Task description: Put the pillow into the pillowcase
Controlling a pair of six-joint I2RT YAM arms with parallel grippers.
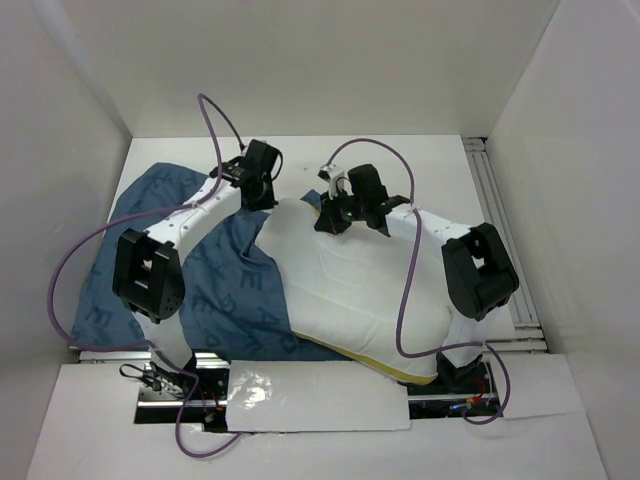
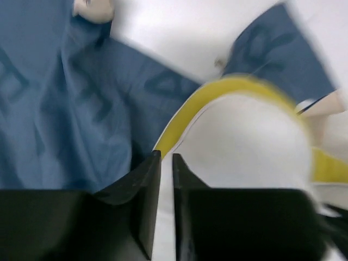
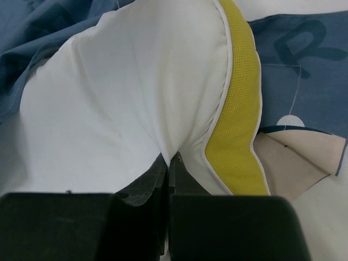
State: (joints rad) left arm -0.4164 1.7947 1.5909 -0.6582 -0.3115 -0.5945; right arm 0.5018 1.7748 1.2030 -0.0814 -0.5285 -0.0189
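Observation:
The cream-white pillow (image 1: pixel 350 290) lies across the middle and right of the table, its yellow band (image 1: pixel 400 372) along the near edge. The blue printed pillowcase (image 1: pixel 215 290) lies spread under and to the left of it. My left gripper (image 1: pixel 262 190) is at the pillow's far left corner. In the left wrist view its jaws (image 2: pixel 166 157) are nearly together and empty, with white pillow fabric (image 2: pixel 250 141) beyond them, next to the yellow band (image 2: pixel 217 89). My right gripper (image 1: pixel 335 215) is at the pillow's far edge. It is shut (image 3: pixel 169 157) on a pinched fold of the pillow (image 3: pixel 125 103).
White walls enclose the table on three sides. An aluminium rail (image 1: pixel 500 230) runs along the right edge. A plastic-covered sheet (image 1: pixel 310 395) lies at the front between the arm bases. The pillowcase's beige inner side (image 3: pixel 293 157) shows beside the yellow band (image 3: pixel 236 109).

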